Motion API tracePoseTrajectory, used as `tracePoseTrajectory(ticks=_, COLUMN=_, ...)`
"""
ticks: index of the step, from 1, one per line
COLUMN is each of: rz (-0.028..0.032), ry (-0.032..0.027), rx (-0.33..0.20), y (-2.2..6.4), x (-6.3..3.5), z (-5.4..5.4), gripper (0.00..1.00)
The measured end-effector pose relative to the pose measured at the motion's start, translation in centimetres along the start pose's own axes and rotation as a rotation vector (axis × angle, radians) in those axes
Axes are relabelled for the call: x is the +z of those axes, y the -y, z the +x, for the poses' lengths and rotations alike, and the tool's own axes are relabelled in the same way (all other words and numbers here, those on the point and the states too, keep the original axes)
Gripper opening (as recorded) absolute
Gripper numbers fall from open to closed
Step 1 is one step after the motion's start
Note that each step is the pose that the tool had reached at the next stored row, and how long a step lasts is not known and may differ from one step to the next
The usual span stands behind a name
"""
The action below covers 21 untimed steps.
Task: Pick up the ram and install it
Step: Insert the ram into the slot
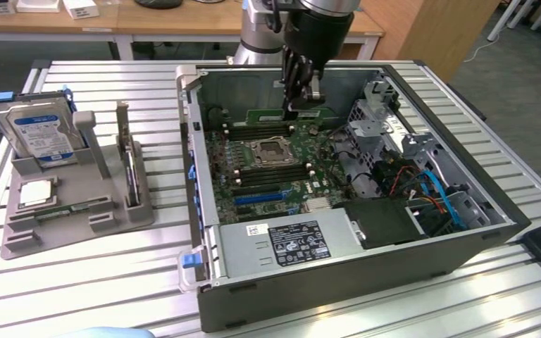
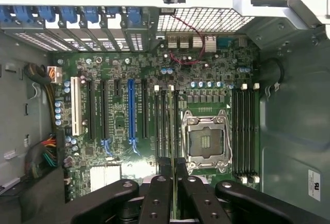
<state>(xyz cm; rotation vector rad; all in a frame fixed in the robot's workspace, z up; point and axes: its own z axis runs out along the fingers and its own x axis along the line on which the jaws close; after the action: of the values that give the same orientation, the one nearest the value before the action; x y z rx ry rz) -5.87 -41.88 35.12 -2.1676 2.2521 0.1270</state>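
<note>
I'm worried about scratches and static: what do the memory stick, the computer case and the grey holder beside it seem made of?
Memory stick: matte green circuit board, going by its colour. Computer case: probably sheet metal, dark painted outside, bare dull grey inside, with folded edges. Grey holder: likely matte plastic; uniform grey, blocky moulded shapes.

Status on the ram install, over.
Pincer shut on the ram. Ram held inside the case, above the memory slots by the CPU socket, not seated. No obstruction seen below it.
</note>
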Motion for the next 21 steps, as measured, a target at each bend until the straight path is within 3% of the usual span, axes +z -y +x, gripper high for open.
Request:
tracePoseTrajectory(ticks=10, rz=0.002, ry=0.0, rx=0.0, y=0.25, x=0.04, z=-0.31, gripper=0.14)
tracePoseTrajectory(ticks=21, rz=0.0116, ry=0.0006, rx=-0.001, y=0.38, x=0.43, z=-0.36, gripper=0.14)
